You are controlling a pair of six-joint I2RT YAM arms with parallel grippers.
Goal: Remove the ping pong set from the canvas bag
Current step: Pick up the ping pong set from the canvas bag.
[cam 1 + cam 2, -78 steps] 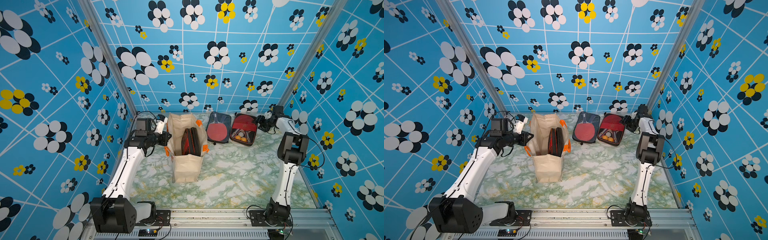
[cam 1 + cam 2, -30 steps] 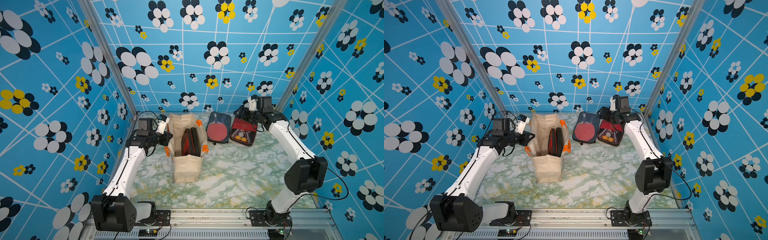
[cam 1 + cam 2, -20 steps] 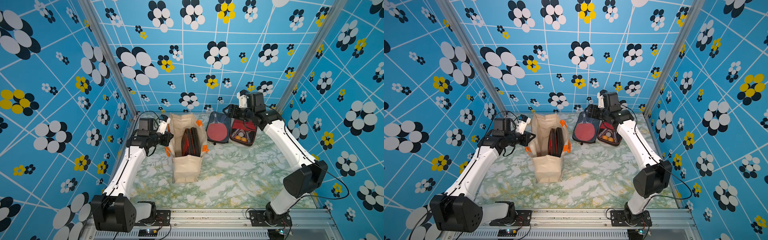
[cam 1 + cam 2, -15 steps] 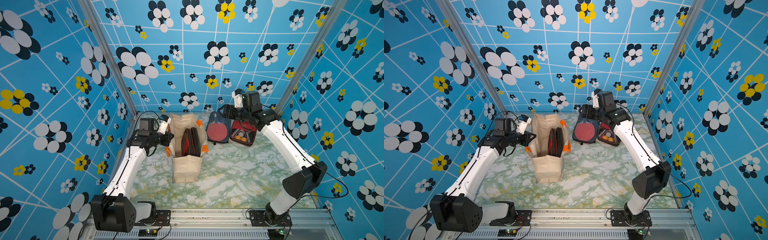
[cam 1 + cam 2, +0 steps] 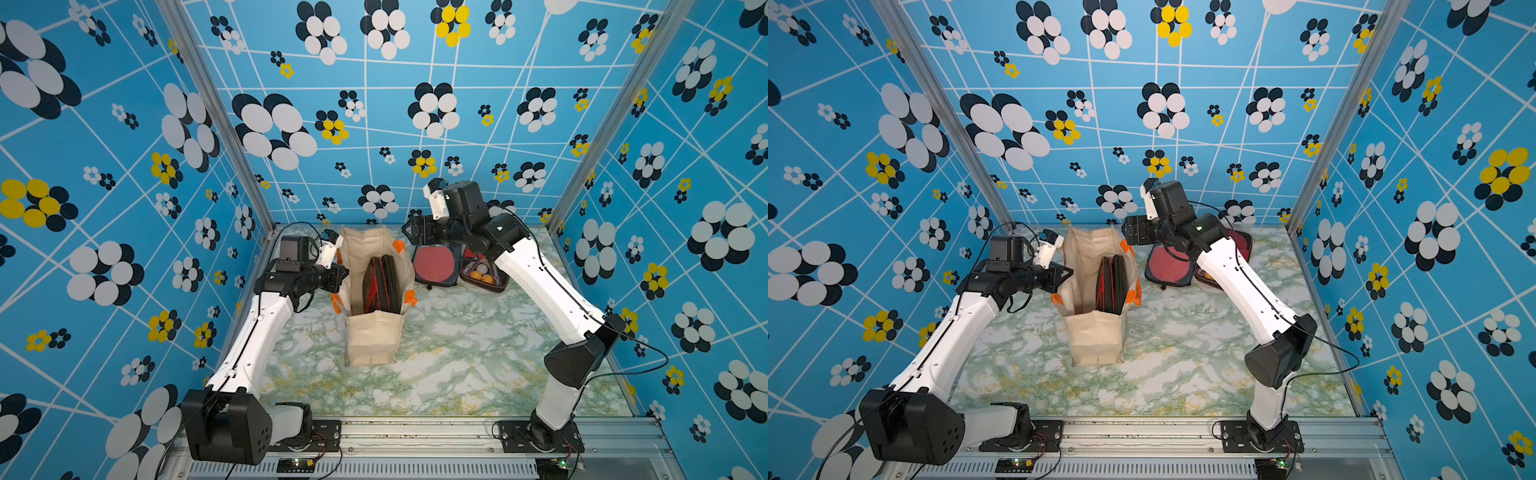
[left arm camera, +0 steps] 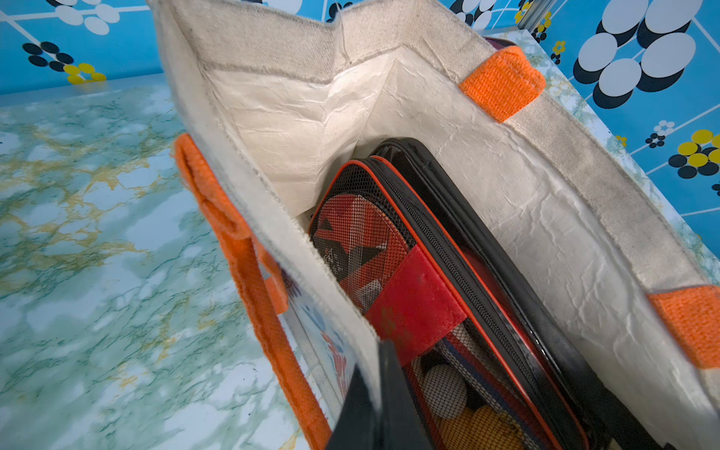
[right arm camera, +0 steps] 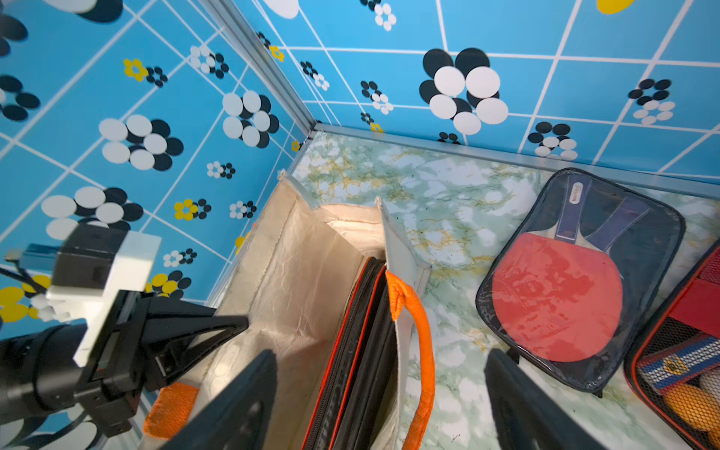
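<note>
Now, the reach into the canvas bag (image 5: 370,340).
My left pincer (image 5: 338,273) clamps the rim; my spread right pincer (image 5: 410,235) should straddle the ping pong set (image 5: 380,282), missing the orange handle (image 7: 424,350).

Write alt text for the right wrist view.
An open canvas bag holds an upright black-and-red zipped case, with the open right end effector poised above. The left end effector pinches the bag's rim; a paddle case lies on the table nearby.
</note>
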